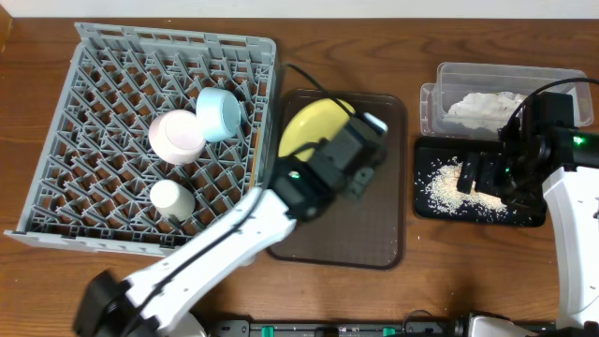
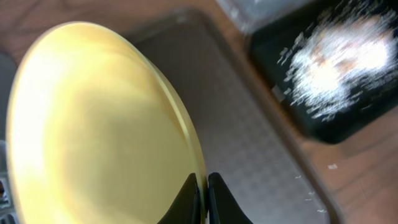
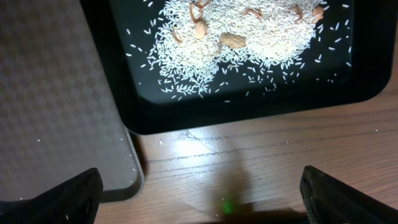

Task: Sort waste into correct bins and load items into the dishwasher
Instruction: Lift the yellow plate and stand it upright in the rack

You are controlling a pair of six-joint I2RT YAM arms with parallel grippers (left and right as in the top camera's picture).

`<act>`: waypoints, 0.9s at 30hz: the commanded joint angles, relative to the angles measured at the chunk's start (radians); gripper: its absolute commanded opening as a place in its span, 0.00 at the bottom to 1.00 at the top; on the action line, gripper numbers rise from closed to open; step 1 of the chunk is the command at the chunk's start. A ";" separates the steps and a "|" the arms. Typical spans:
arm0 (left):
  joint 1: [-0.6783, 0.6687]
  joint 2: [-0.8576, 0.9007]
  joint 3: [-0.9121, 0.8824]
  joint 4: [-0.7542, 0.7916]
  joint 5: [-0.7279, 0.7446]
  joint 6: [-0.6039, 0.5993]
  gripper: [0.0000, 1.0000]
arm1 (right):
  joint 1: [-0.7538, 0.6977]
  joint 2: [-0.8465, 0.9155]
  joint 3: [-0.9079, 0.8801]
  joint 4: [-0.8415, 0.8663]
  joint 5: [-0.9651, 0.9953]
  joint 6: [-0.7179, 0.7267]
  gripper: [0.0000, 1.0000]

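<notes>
- Over the brown tray (image 1: 346,239), the left gripper (image 2: 204,186) is clamped tight on the rim of the pale-yellow plate (image 2: 99,124), and nothing else is in its grasp.
- That plate is tipped well up on edge. Whether its lower edge touches the tray, I cannot tell.
- My read: this is the carry to the dish rack (image 1: 94,187), which sits just left of the tray.
- It's a thin pinch on a wide plate, so it may swing. A slow carry with the wrist steady should hold it.
- Best to keep the plate on edge so it can slide down between the pegs rather than land flat on top.
- The back rows look free. The light-blue bowl (image 1: 221,112), the pinkish-white bowl (image 1: 176,136) and a small white cup (image 1: 173,198) are worth a clear berth.
- I'd let go only once the pegs carry the weight.
- Across the table, the right gripper (image 3: 199,199) hangs spread wide and empty above the near edge of the black tray (image 3: 249,115), rice grains (image 3: 249,31) heaped inside.
- The napkin (image 1: 482,105) lies in the clear tub (image 1: 449,70).
</notes>
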 commanded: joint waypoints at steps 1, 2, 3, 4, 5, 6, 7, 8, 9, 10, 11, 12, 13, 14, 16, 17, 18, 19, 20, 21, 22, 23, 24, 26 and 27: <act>0.121 -0.118 0.005 0.017 0.199 0.002 0.06 | -0.010 -0.010 0.006 -0.003 -0.005 0.006 0.99; 0.179 -0.145 0.005 0.024 0.279 0.002 0.06 | -0.010 -0.010 0.006 -0.003 -0.005 0.006 0.99; 0.228 -0.160 0.005 0.028 0.347 0.002 0.06 | -0.010 -0.010 0.006 -0.003 -0.005 0.006 0.99; 0.275 -0.169 0.005 0.034 0.417 0.002 0.06 | -0.010 -0.010 0.006 -0.003 -0.005 0.006 0.99; 0.340 -0.175 0.005 0.037 0.516 0.002 0.06 | -0.010 -0.010 0.006 -0.002 -0.005 0.006 0.99; 0.385 -0.175 0.005 0.038 0.586 0.002 0.06 | -0.010 -0.010 0.006 -0.001 -0.005 0.006 0.99; 0.437 -0.172 0.005 0.039 0.665 0.001 0.06 | -0.010 -0.010 0.006 -0.001 -0.005 0.006 0.99; 0.493 -0.166 0.005 0.043 0.739 -0.008 0.06 | -0.010 -0.010 0.006 -0.001 -0.005 0.006 0.99; 0.525 -0.160 0.004 0.044 0.777 -0.010 0.06 | -0.010 -0.010 0.006 -0.001 -0.005 0.006 0.99; 0.560 -0.154 0.004 0.046 0.812 -0.010 0.06 | -0.010 -0.010 0.006 -0.002 -0.005 0.006 0.99; 0.611 -0.143 0.004 0.047 0.856 -0.017 0.06 | -0.010 -0.010 0.006 -0.003 -0.005 0.006 0.99; 0.663 -0.126 0.004 0.055 0.909 -0.022 0.06 | -0.010 -0.010 0.006 -0.004 -0.005 0.006 0.99; 0.692 -0.113 0.004 0.061 0.950 -0.022 0.06 | -0.010 -0.010 0.006 -0.003 -0.005 0.006 0.99; 0.724 -0.095 0.004 0.070 0.997 -0.022 0.06 | -0.010 -0.010 0.006 -0.003 -0.005 0.006 0.99; 0.777 -0.053 0.004 0.077 1.040 -0.030 0.06 | -0.010 -0.010 0.006 -0.003 -0.005 0.006 0.99; 0.802 -0.021 0.004 0.080 1.062 -0.035 0.06 | -0.010 -0.010 0.006 -0.003 -0.005 0.006 0.99; 0.809 -0.008 0.004 0.081 1.067 -0.038 0.06 | -0.010 -0.010 0.006 -0.003 -0.005 0.006 0.99; 0.819 0.010 0.004 0.081 1.067 -0.048 0.06 | -0.010 -0.010 0.006 -0.003 -0.005 0.006 0.99; 0.829 0.032 0.004 0.081 1.067 -0.049 0.06 | -0.010 -0.010 0.006 -0.003 -0.005 0.006 0.99; 0.834 0.049 0.004 0.081 1.067 -0.052 0.06 | -0.010 -0.010 0.006 -0.003 -0.005 0.006 0.99; 0.839 0.064 0.004 0.081 1.067 -0.055 0.06 | -0.010 -0.010 0.006 -0.004 -0.005 0.006 0.99; 0.840 0.074 0.004 0.081 1.068 -0.058 0.06 | -0.010 -0.010 0.006 -0.004 -0.005 0.006 0.99; 0.841 0.082 0.004 0.084 1.083 -0.064 0.06 | -0.010 -0.010 0.006 -0.004 -0.005 0.006 0.99; 0.840 0.087 0.004 0.101 1.109 -0.071 0.06 | -0.010 -0.010 0.006 -0.003 -0.005 0.006 0.99; 0.842 0.087 0.004 0.105 1.107 -0.071 0.06 | -0.010 -0.010 0.006 -0.003 -0.005 0.006 0.99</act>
